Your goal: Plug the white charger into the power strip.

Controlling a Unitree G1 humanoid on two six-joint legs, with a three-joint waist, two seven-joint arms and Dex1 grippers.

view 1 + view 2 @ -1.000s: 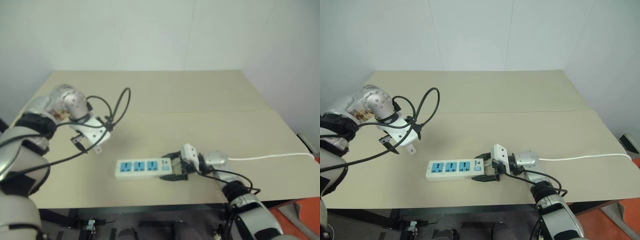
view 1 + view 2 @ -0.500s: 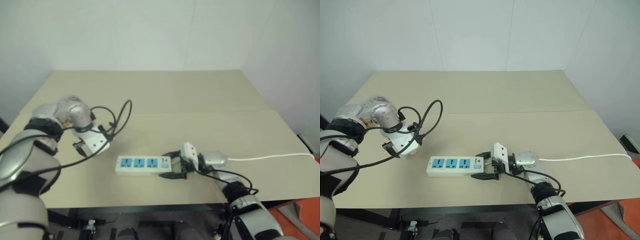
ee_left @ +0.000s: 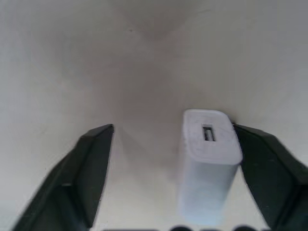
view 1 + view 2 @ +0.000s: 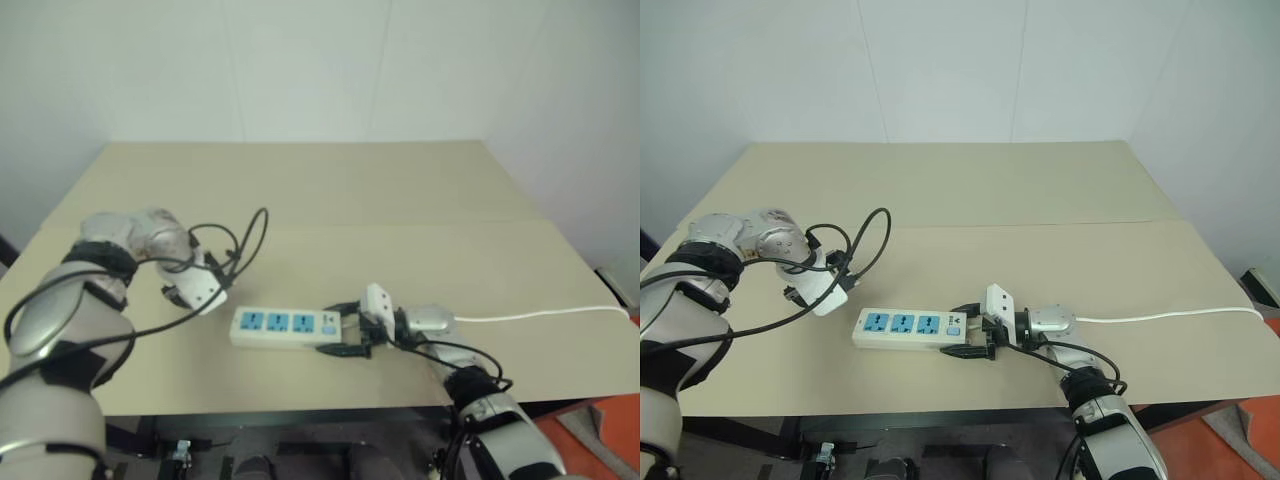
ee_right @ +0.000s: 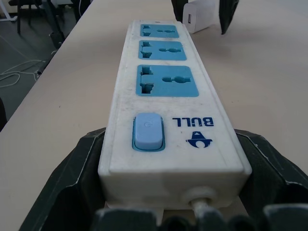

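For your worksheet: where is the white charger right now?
The white charger stands on the table between the left gripper's fingers, just left of the power strip.

White charger (image 3: 207, 163) stands on the table beyond the power strip's (image 4: 910, 329) far end.

Two head cameras look down from high up at the same table (image 4: 1040, 190). The left wrist camera sits very close over the white charger (image 3: 208, 163). The right wrist camera looks low along the power strip (image 5: 166, 96), charger at its far end
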